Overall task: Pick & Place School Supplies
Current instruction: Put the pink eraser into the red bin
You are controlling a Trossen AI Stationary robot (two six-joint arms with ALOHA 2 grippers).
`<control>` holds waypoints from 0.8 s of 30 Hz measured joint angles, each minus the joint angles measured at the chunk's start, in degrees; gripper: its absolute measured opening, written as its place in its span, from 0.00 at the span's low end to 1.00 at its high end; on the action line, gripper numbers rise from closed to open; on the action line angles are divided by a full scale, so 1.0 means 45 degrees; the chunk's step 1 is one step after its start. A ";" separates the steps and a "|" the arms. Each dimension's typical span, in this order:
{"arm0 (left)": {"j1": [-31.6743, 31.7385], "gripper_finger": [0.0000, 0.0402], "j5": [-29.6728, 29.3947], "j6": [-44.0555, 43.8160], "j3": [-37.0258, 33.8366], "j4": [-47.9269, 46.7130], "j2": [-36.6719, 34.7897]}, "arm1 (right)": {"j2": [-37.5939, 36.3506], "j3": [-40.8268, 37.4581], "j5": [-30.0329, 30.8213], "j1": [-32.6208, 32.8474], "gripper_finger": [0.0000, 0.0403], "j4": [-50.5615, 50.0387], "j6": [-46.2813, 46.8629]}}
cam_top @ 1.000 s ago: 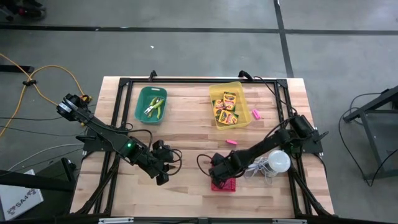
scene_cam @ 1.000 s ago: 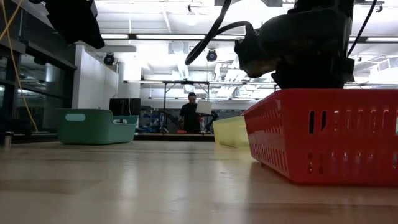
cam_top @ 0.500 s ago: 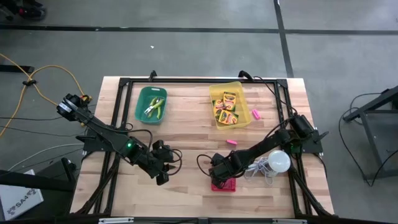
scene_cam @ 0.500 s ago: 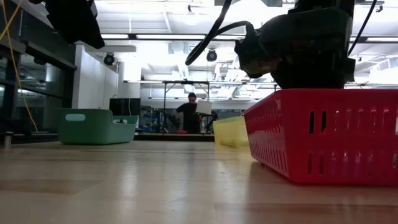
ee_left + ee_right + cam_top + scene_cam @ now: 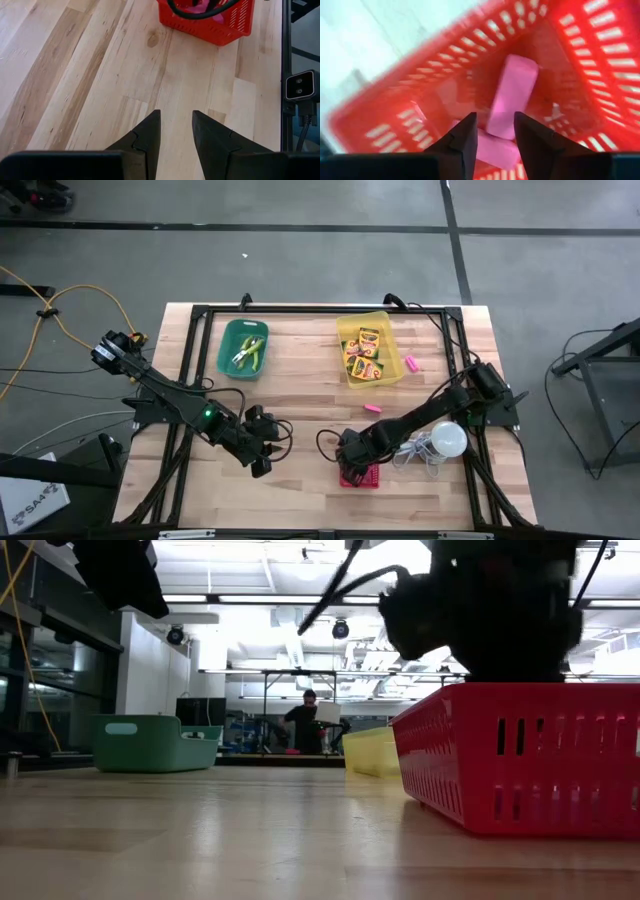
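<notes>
My right gripper hangs open over the red basket at the table's near middle, pointing down into it. In the right wrist view its fingers stand apart above a pink eraser, which lies flat on the basket's floor across a second pink eraser. Two more pink erasers lie on the table. Crayon boxes lie in the yellow bin. My left gripper waits open over bare wood left of the basket.
A green bin with small tools stands at the far left. A white bulb with its coiled cord lies just right of the red basket. A black frame runs around the table. A person stands far off in the room.
My right gripper has tipped slightly while staying above the red basket.
</notes>
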 joint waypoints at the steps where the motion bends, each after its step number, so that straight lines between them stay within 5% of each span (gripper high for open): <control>1: 0.0004 0.27 -0.0002 0.0004 0.0000 0.0000 0.0000 | -0.0098 0.0002 -0.0007 -0.0049 0.29 0.0058 -0.0005; 24: -0.0001 0.27 0.0003 0.0009 -0.0005 0.0053 0.0005 | -0.2660 0.0002 0.0723 -0.2231 0.28 -0.2289 -0.2902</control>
